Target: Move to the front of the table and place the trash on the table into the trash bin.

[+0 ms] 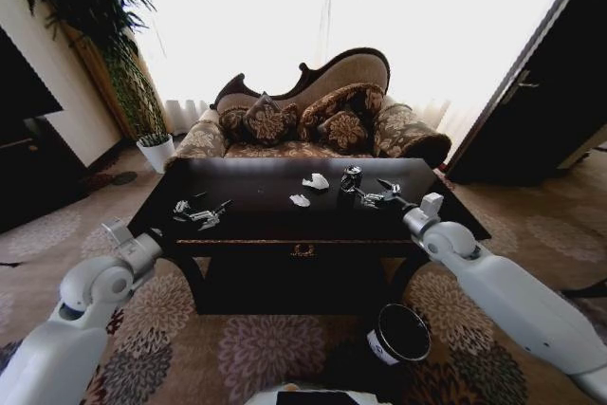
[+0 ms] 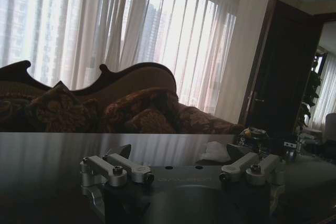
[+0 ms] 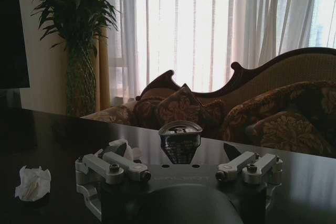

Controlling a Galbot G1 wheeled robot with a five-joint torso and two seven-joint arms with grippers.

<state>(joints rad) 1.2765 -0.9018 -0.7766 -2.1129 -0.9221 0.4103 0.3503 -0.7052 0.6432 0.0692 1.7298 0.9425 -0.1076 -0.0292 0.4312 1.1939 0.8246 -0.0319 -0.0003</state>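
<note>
The table (image 1: 247, 192) with its glossy black top stands right before me. The trash on it is a dark crushed can (image 1: 352, 177) and two white crumpled paper bits (image 1: 316, 180) (image 1: 300, 200). My right gripper (image 1: 377, 198) hovers open over the right part of the top. In the right wrist view the can (image 3: 180, 139) stands just ahead of the right gripper (image 3: 176, 153), apart from its fingers, with paper (image 3: 33, 183) off to one side. My left gripper (image 1: 201, 215) (image 2: 181, 153) is open over the table's left part, far from the paper (image 2: 215, 151). The black trash bin (image 1: 400, 334) stands on the carpet below my right arm.
A patterned sofa (image 1: 303, 125) with cushions stands close behind the table. A tall plant in a white pot (image 1: 156, 151) is at the back left, a dark cabinet (image 1: 28, 158) at the left wall, a dark door (image 1: 541, 92) at the right. Patterned carpet surrounds the table.
</note>
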